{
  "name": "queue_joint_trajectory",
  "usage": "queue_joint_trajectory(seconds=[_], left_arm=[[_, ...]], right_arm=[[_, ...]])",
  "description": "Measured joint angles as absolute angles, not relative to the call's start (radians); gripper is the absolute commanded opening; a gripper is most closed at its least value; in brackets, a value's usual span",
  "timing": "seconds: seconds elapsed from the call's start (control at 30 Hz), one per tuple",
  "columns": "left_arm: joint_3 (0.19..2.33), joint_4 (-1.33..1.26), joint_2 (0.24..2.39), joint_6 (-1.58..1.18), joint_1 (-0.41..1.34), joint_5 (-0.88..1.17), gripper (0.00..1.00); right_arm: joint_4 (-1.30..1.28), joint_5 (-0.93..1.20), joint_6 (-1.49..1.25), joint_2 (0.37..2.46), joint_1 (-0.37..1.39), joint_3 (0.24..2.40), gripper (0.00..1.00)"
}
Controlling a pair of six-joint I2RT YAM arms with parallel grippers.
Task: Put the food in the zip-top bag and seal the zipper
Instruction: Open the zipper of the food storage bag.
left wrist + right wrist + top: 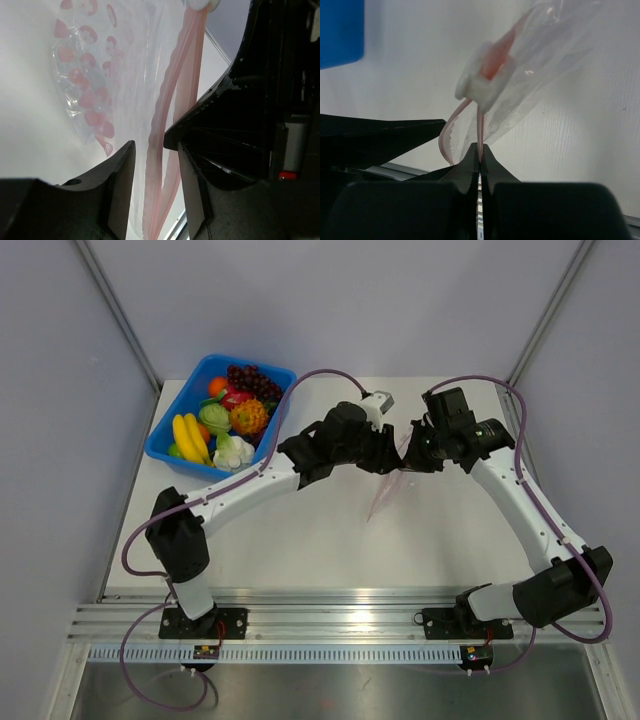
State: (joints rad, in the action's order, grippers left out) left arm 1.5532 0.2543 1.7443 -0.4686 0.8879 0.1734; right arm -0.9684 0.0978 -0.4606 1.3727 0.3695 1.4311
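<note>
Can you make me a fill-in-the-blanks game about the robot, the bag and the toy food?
1. The bananas lie in a ___ tray.
2. That tray stands on the robot's ___ side.
3. The right gripper is shut on the zip-top bag's pink ___.
Missing words: blue; left; zipper.

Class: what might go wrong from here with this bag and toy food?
The right claw pinches a thin edge of the pink-red plastic zipper strip on the crinkly transparent bag; it could slip. The left claw straddles the strip without gripping. The colourful toy food sits in the blue plastic tray; sealing now would shut it out.
</note>
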Motion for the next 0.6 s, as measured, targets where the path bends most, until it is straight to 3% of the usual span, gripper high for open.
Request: queue_joint_trajectory(seconds=[0.2, 0.47, 0.6], left_arm=[[1.621, 0.306, 1.784, -0.465, 0.896, 0.124, 0.27], [1.628, 0.379, 1.809, -0.461, 0.896, 0.064, 0.00], [1.628, 0.396, 1.810, -0.464, 0.889, 0.064, 0.00]], right_arm=[[-0.971, 0.098, -0.466, 1.370, 0.371, 1.425, 0.00], [-0.992, 0.076, -0.467, 1.339, 0.373, 1.425, 0.00], [-1.011, 0.049, -0.467, 1.317, 0.373, 1.425, 0.00]])
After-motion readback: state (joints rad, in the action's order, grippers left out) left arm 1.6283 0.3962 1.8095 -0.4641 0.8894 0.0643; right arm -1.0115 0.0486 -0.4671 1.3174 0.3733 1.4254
